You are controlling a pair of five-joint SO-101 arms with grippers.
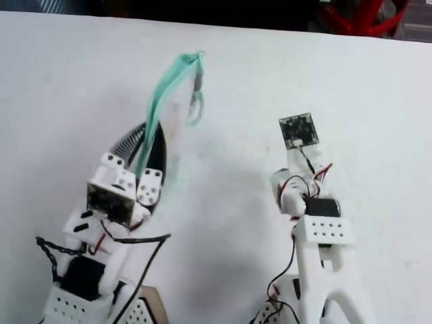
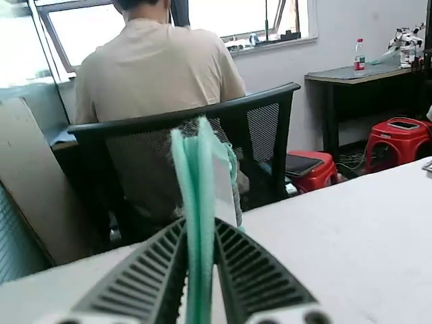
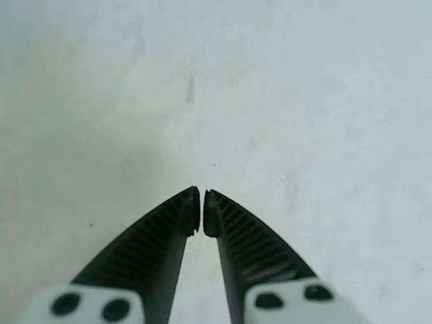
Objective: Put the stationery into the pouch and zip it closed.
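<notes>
The left gripper [image 2: 200,226] clamps the teal pouch [image 1: 160,91] by one end, holding it on edge over the white bench [image 1: 67,88] (a grey tab [image 1: 196,94] dangles at its far end). The right gripper [image 3: 202,206], closed on nothing, hangs over the bench, well apart from the pouch.
</notes>
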